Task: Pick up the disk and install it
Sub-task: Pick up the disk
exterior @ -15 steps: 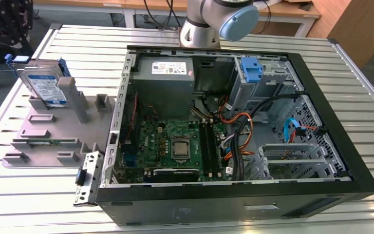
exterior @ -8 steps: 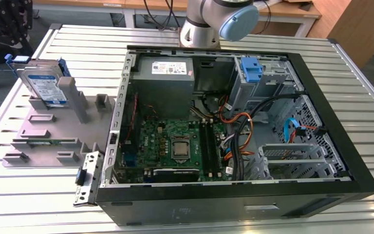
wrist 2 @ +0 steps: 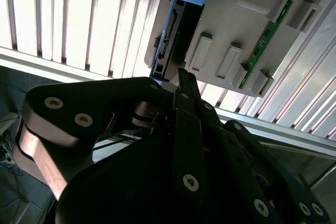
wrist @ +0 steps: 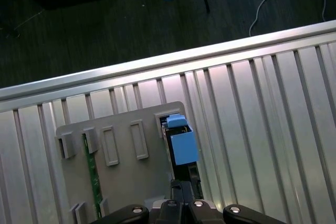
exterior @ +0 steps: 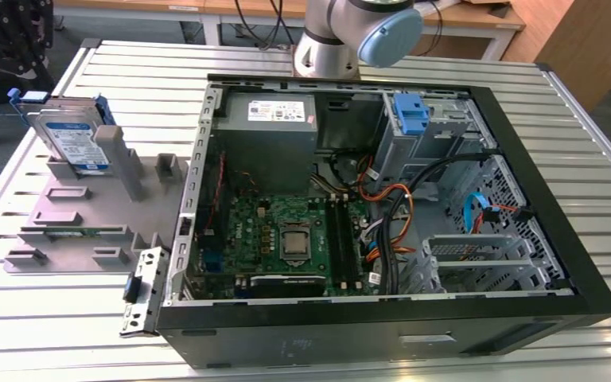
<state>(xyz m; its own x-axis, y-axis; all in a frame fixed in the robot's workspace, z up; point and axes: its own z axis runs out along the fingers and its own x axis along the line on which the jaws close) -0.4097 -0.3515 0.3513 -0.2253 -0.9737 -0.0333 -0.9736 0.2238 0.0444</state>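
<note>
Disk [exterior: 72, 139] upright in grey holder [exterior: 77, 216] slot (blue rails)

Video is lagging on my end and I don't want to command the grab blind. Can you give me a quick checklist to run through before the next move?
1. The disk stands upright in the grey holder: ok.
2. The disk is free of the gripper, which hangs near its blue-tabbed end in both wrist views: ok.
3. The gripper is centred over the disk's edge: cannot tell.
4. The green memory stick sits in its own slot, apart from the disk: ok.
5. The computer case lies open: ok.
6. The drive cage is free: cannot tell. A blue bracket sits there, and cables run beside it.
</note>
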